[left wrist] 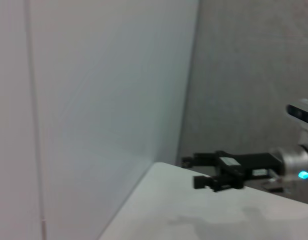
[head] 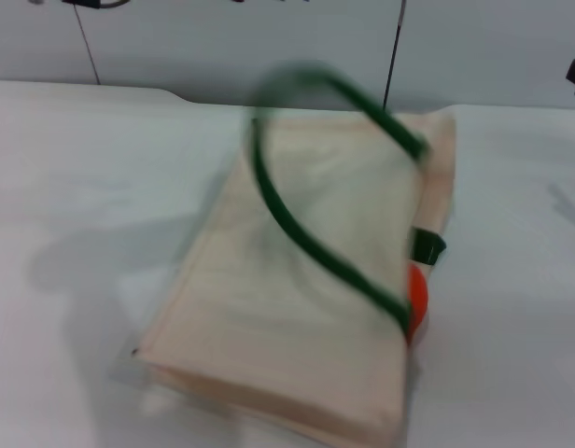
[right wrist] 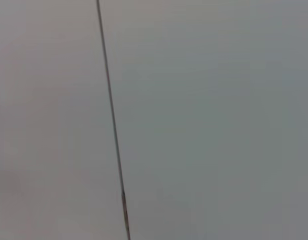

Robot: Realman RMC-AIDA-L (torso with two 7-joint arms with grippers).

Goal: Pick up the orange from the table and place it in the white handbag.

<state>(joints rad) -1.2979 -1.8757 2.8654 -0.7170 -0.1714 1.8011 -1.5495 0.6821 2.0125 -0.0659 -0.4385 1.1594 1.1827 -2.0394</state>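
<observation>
Your orange (head: 417, 297) sits against the bag's (head: 306, 280) right edge, mostly hidden behind the cloth and a green handle (head: 311, 233). The bag lies flat on the table (head: 73, 187). The right gripper (left wrist: 214, 172) hovers above the table's right part, fingers parted, holding nothing. You can't see the left gripper.

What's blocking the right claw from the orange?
The green handle of the white handbag crosses in front of the orange, and the cloth hides its left part. The right claw is far off, open.
</observation>
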